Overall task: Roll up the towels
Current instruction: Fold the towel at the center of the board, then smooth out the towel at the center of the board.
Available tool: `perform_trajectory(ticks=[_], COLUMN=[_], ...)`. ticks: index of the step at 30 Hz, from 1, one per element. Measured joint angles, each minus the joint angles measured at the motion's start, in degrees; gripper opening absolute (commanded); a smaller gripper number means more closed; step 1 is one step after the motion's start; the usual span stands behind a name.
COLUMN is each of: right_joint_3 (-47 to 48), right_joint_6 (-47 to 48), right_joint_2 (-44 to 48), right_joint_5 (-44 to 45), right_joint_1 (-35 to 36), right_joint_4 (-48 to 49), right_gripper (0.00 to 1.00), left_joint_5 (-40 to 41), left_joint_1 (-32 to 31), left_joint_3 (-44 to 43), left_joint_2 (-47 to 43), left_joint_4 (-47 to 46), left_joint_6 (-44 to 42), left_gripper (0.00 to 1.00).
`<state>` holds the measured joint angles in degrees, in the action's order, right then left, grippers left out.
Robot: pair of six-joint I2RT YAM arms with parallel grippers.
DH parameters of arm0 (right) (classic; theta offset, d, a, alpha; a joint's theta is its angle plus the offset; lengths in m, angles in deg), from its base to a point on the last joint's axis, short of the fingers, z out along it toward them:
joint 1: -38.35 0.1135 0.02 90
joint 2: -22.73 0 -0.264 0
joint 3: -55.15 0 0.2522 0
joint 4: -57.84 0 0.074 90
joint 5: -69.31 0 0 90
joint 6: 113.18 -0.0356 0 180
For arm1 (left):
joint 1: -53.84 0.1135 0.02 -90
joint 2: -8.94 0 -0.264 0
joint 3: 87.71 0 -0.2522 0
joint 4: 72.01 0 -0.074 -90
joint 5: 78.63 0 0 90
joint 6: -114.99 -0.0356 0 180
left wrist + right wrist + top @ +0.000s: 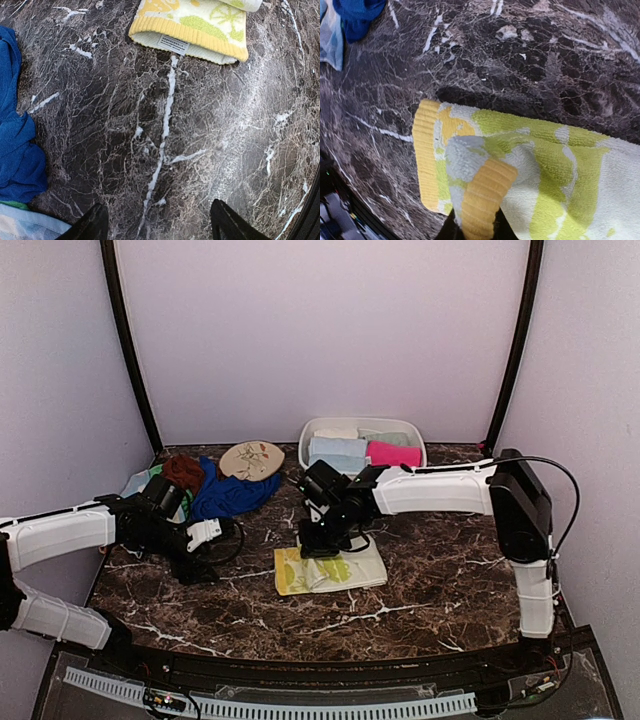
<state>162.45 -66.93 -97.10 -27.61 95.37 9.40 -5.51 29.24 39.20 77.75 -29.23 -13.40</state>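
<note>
Step in hand, as judged: starting the roll on the yellow-green towel [335, 572], which lies flat on the tabletop [440, 585] just on the near side of the white basin [304, 438], not touching it. The right claw [475, 231] is closed narrowly on a yellow hem [480, 195] turned up over the cloth near the towel's left end, and the band sits between its fingers. You cannot tell from here how firm the pinch is. To do this well, carry the hem low and level across the cloth toward the other end, so the first turn comes out tight and square to the long edges. A high or skewed start will likely give a loose cone. The right arm reaches in from the basin's right, forearm near level, wrist bent steeply down onto the towel. The left claw [159, 225] stands wide with nothing between its fingers, low over bare marble, nearer than the basin and to its left, pointing at the towel's hemmed end. It is free to steady the cloth if it slides. The royal blue towel [235, 495] lies heaped left of the basin, unrolled.
</note>
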Motion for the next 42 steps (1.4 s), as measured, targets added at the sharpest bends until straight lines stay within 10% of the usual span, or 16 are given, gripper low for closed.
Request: perform_trajectory(ticks=[13, 27, 42], right_joint_3=[0.48, -10.84, -31.91], right_joint_6=[-4.9, -5.55, -1.81], right_joint_2=[-2.36, 6.27, 13.44], right_joint_5=[-6.95, -12.76, -17.62], right_joint_1=[0.13, -6.08, -17.94], right_joint_4=[9.9, 16.76, 24.5], right_gripper=[0.41, 0.37, 0.15], left_joint_5=[-0.04, -1.6, -6.49], left_joint_1=[0.0, 0.0, -13.18], left_joint_3=[0.0, -1.99, -27.1], left_joint_2=[1.27, 2.36, 24.52], left_joint_4=[0.0, -0.22, -4.59], left_joint_6=[0.0, 0.79, 6.23], left_gripper=[0.71, 0.69, 0.59])
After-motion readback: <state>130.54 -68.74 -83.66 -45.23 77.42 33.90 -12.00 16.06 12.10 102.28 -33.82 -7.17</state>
